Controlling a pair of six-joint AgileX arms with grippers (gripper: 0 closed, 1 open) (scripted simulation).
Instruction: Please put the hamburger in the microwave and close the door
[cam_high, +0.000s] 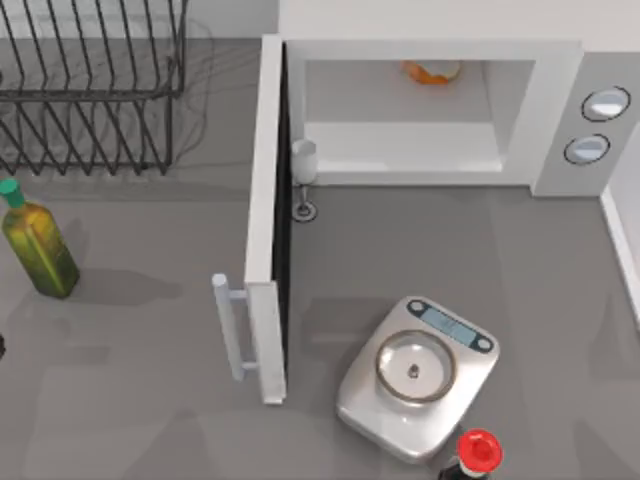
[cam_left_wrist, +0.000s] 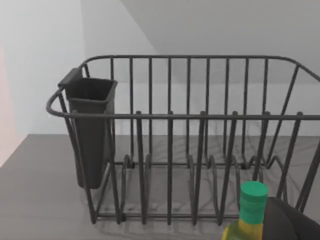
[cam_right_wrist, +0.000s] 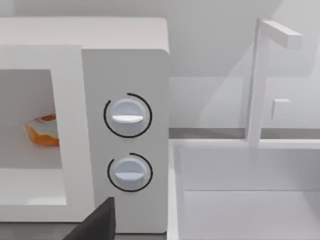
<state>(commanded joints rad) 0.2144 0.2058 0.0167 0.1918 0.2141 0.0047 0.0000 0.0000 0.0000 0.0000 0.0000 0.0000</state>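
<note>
Red-capped bottle (cam_high: 477, 452): was seen at the bottom edge of the top view, right of centre, closest to the camera, just beside the kitchen scale.
Kitchen scale (cam_high: 417, 376): a silver scale with a round pan was set in the lower right of the top view, turned at an angle, in front of the microwave opening.
Door (cam_high: 266, 215): was swung fully open, running from the upper centre down to the lower centre of the top view, with its pale bar handle (cam_high: 228, 326) on the left face near the lower end.
Microwave (cam_high: 560, 110): a white box was placed along the upper right of the top view, its pale cavity facing down the frame; two round knobs (cam_right_wrist: 128, 116) were shown on its side panel in the right wrist view.
Hamburger (cam_high: 432, 70): was found inside the microwave, at the back of the cavity, upper centre of the top view; in the right wrist view it was seen at the left edge, resting on the cavity floor.
Wine glass (cam_high: 304, 176): was stood upright just beside the door's hinge end.
Dish rack (cam_high: 95, 90): a dark wire rack was placed in the upper left of the top view.
Green-capped bottle (cam_high: 37, 243): was laid out at the left edge, below the rack.
Left and right grippers: whether their fingers were apart or together could not be told.
</note>
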